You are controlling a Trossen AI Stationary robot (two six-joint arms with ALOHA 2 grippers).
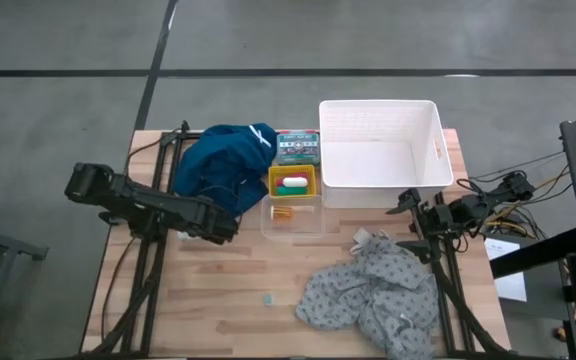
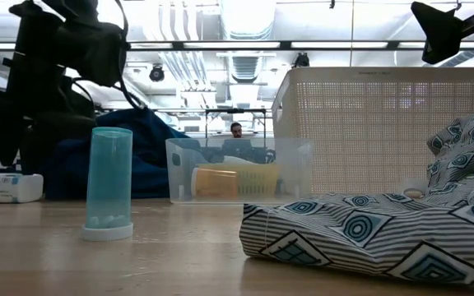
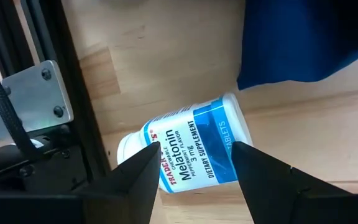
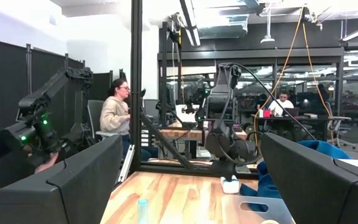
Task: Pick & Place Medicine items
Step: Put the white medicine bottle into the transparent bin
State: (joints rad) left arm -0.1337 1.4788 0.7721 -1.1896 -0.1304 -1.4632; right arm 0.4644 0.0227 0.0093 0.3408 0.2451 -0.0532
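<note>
A white-and-blue bottle [image 3: 188,152] lies on its side on the wooden table, close to the edge of the dark blue cloth [image 3: 309,43]; the low view shows the bottle [image 2: 6,187] at the far left. My left gripper [image 3: 196,149] points steeply down over it, open, one finger on each side of the bottle's middle, and no touch shows. In the high view the left gripper [image 1: 220,226] is beside the blue cloth [image 1: 223,165]. A yellow bin [image 1: 292,183] holds small white, green and red pieces. An orange pack [image 1: 283,213] lies in a clear box. My right gripper [image 4: 185,180] waits open at the table's right.
A white basket [image 1: 378,155] stands at the far right. The grey dotted cloth [image 1: 368,295] is heaped at the near right. A teal tube [image 2: 109,185] stands upright on its cap near the table's front middle. A green box [image 1: 297,147] lies behind the yellow bin. People sit in the room beyond.
</note>
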